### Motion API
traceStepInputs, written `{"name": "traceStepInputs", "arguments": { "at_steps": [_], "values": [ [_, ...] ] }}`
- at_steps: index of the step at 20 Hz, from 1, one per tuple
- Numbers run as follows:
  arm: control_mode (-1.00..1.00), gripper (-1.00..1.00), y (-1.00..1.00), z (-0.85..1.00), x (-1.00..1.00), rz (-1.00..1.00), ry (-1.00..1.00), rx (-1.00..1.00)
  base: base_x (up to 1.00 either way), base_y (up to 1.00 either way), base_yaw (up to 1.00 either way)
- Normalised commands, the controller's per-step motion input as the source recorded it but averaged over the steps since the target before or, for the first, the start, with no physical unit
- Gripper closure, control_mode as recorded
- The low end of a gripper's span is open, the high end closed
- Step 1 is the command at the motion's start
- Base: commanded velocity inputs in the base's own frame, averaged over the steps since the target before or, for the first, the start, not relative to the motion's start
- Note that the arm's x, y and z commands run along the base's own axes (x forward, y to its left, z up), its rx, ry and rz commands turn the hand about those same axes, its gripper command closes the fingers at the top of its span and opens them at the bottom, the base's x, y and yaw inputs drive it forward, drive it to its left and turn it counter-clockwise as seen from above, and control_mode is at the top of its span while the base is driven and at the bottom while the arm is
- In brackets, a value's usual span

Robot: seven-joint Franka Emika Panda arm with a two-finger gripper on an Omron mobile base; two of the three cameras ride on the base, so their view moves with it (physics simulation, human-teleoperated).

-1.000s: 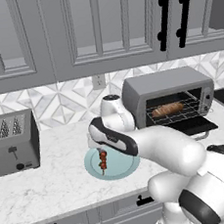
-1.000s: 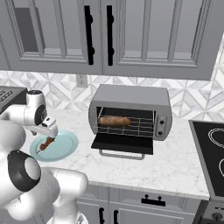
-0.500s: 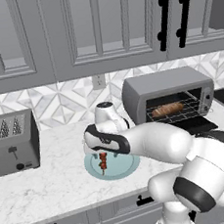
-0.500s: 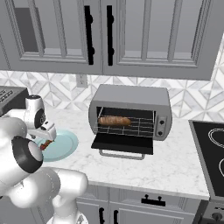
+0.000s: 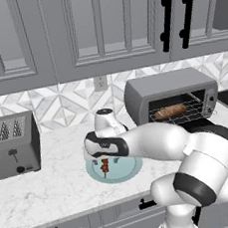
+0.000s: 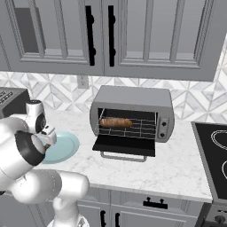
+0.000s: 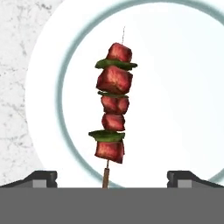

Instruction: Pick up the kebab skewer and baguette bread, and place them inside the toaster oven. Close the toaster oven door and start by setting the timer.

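Note:
The kebab skewer (image 7: 113,109), red chunks with green slices on a thin stick, lies on a round pale blue plate (image 7: 48,87) on the counter. My gripper (image 7: 113,177) hangs open just above it, one fingertip on each side of the stick's bare end, not touching it. From the left base view, the hand hovers over the skewer (image 5: 105,165) and the plate (image 5: 124,174). The baguette bread (image 6: 116,123) rests on the wire rack inside the toaster oven (image 6: 133,97). Its door (image 6: 124,145) is folded down open. The knob panel (image 6: 163,128) is on the oven's right.
A grey slotted toaster (image 5: 12,145) stands at the counter's left. A black cooktop (image 6: 215,155) lies right of the oven. Grey wall cabinets hang above. My arm's elbow sits in front of the oven in the left base view.
My hand has dropped lower over the plate and closer to the skewer. The jaws stay open, and the baguette and oven door have not moved.

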Motion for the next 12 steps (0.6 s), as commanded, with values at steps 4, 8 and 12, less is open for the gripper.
{"name": "traceStepInputs", "arguments": {
  "at_steps": [4,8,12],
  "values": [
    [-1.0,-1.0,0.0,-0.15,0.25,0.0,0.0,0.0,0.0,0.0,0.0],
    [-1.0,-1.0,0.0,-0.16,0.22,0.0,0.0,0.0,0.0,0.0,0.0],
    [-1.0,-1.0,0.0,-0.24,0.07,0.0,0.0,0.0,0.0,0.0,0.0]
  ]
}}
